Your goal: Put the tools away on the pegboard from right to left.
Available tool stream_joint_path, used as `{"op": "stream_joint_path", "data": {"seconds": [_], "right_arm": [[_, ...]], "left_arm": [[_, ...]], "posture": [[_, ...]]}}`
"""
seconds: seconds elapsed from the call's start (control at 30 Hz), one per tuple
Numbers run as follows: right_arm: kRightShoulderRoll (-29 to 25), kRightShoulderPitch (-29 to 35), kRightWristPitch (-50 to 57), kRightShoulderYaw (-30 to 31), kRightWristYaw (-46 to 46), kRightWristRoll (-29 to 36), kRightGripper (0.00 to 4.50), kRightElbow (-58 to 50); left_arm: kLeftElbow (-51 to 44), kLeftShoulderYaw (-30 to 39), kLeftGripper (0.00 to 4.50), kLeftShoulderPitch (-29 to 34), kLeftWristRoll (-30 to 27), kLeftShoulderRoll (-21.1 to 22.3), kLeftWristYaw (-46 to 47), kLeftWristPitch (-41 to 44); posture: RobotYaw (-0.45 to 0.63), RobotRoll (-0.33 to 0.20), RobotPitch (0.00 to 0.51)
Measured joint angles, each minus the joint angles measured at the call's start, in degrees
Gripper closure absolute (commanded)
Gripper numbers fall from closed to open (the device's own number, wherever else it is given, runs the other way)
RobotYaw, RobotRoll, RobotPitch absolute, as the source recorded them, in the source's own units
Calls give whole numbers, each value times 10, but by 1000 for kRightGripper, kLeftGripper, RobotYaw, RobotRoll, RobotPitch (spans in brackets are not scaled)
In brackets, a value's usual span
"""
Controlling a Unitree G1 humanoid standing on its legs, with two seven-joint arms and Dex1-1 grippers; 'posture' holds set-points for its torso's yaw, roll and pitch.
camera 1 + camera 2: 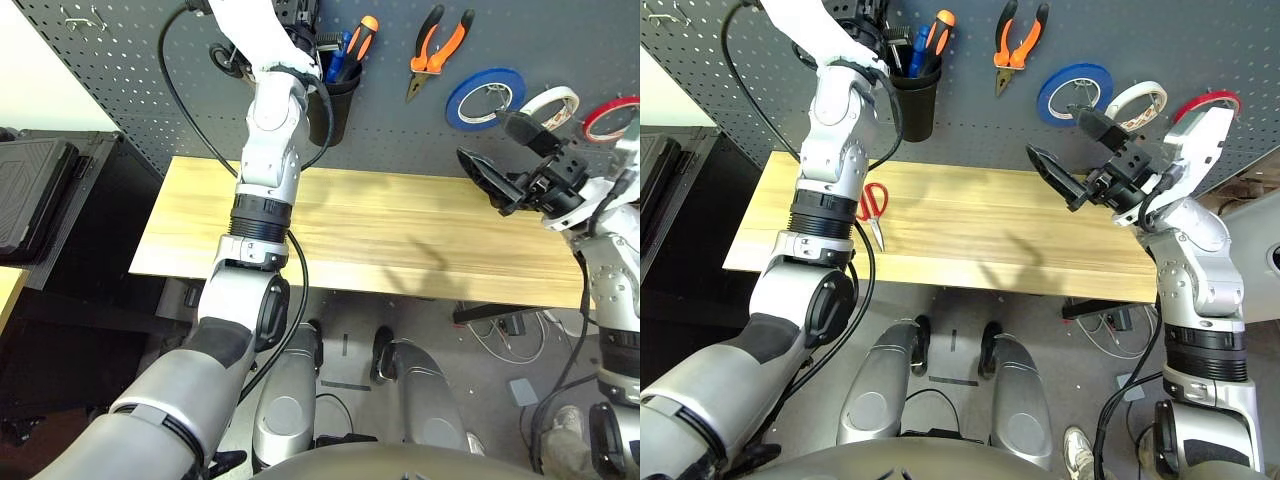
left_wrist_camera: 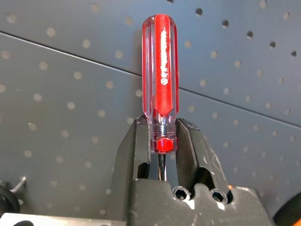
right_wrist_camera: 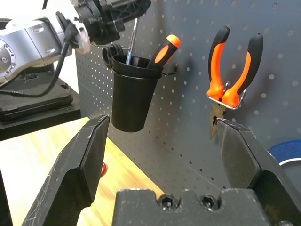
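Dark grey pegboard [image 1: 560, 40] dotted with holes; red translucent screwdriver [image 2: 160, 70]; orange-and-black pliers [image 1: 438, 45]; pale wood-grain worktop [image 1: 400, 230]

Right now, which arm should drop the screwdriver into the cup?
Left. Its tool is shut on the red-handled screwdriver just above the black cup; the right tool hangs open, away from it.

Three tape rolls are hanging on the pegboard [image 1: 1200, 40]: one blue [image 1: 1074, 92], one cream-white [image 1: 1137, 101], one red [image 1: 1206, 103]. One pair of pliers [image 1: 1018, 42], one black cup [image 1: 914, 100] holding perhaps three tools, one red-handled screwdriver [image 2: 160, 82], one pair of red-handled scissors [image 1: 873, 208].
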Motion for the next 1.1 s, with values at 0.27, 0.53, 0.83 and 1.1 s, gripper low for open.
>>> {"op": "stream_joint_path", "data": {"seconds": [0.27, 0.53, 0.83, 1.1], "right_arm": [[5, -8, -9, 6, 2, -8, 0, 0], [16, -8, -10, 22, 4, -9, 0, 0], [22, -10, -12, 30, 8, -10, 0, 1], [-10, 6, 26, 82, 11, -58, 0, 1]], "left_arm": [[-2, -4, 159, 6, 1, 2, -7, 1], [-54, -2, 35, 15, 1, 10, -3, 15], [-310, -19, 35, 139, 10, 47, -2, 137], [-455, -59, 35, 326, 35, 61, -6, 268]], "posture": [[119, 0, 198], [130, 0, 196], [164, 0, 220], [191, 0, 245]]}}
